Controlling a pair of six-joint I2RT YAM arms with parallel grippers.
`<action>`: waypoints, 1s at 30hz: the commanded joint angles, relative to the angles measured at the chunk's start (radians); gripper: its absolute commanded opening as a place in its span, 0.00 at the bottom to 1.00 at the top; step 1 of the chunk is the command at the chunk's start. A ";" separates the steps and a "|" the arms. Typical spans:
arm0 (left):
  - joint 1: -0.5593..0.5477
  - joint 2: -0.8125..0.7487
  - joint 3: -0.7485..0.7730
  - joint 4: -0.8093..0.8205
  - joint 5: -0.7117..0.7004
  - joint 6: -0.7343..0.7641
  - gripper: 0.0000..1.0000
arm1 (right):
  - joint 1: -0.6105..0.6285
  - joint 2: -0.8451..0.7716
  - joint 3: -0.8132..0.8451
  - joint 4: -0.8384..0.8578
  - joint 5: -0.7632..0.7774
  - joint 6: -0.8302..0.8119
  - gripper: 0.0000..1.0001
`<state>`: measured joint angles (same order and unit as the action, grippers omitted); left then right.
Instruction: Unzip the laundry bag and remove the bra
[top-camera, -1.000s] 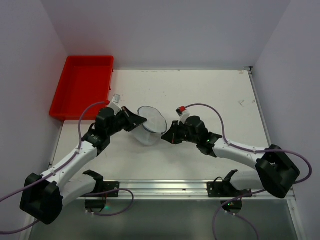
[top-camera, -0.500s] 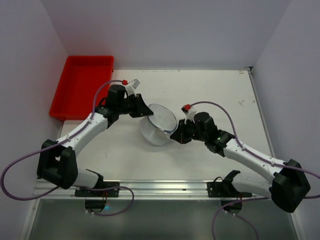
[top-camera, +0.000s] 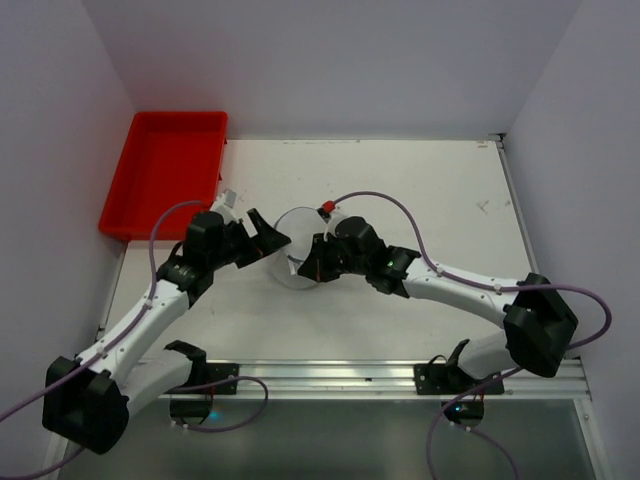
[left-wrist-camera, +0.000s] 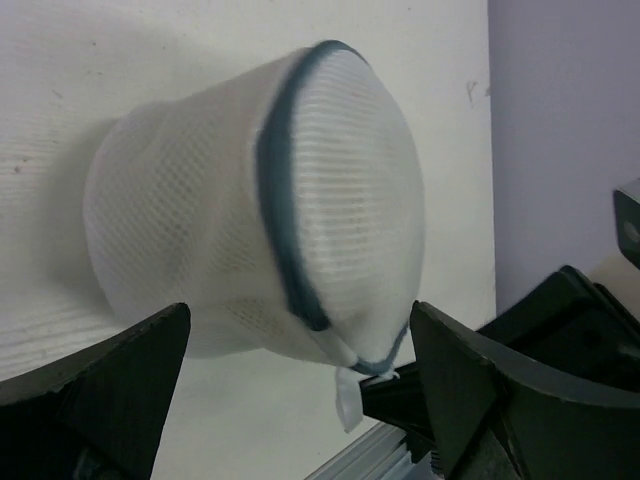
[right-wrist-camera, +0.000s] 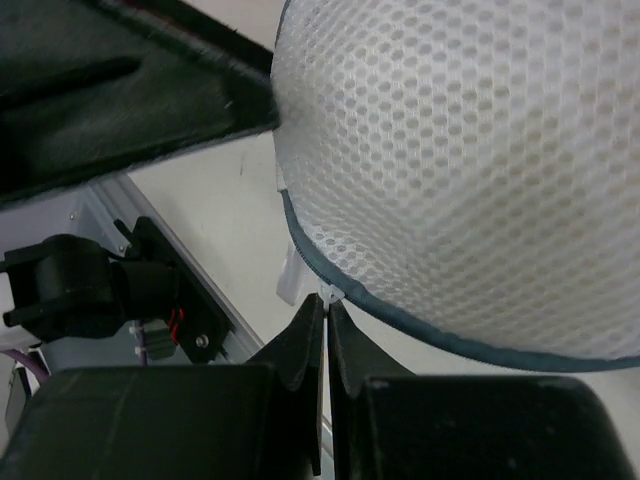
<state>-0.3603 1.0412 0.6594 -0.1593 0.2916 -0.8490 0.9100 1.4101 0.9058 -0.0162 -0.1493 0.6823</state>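
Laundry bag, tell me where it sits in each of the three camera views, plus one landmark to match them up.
Top external: the laundry bag sits at the centre of the picture.
Left wrist: it fills the middle of the picture, seen close up.
Right wrist: its mesh takes up the upper right.
Shared landmark: the bag's dark rim, which shows in all three views.

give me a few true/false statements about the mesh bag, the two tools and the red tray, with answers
1. The right tool is shut on a small white tab at the laundry bag's dark rim. True.
2. The left tool is clamped on the bag. False: it is open, fingers spread either side of the bag.
3. The red tray sits at the far right of the table. False: it is at the far left.
4. The bag lies between the two tools. True.
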 joint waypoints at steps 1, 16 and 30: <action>-0.014 -0.104 -0.035 0.024 -0.042 -0.090 0.93 | 0.006 0.038 0.067 0.065 0.047 0.013 0.00; -0.126 -0.012 -0.049 0.050 -0.124 -0.165 0.45 | 0.010 0.070 0.074 0.049 0.046 0.023 0.00; -0.025 0.095 0.084 0.026 0.099 0.200 0.00 | -0.054 -0.235 -0.148 -0.148 0.211 -0.165 0.00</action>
<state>-0.4423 1.0904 0.6678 -0.1341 0.3168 -0.8425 0.8764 1.2388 0.7879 -0.0887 -0.0113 0.5949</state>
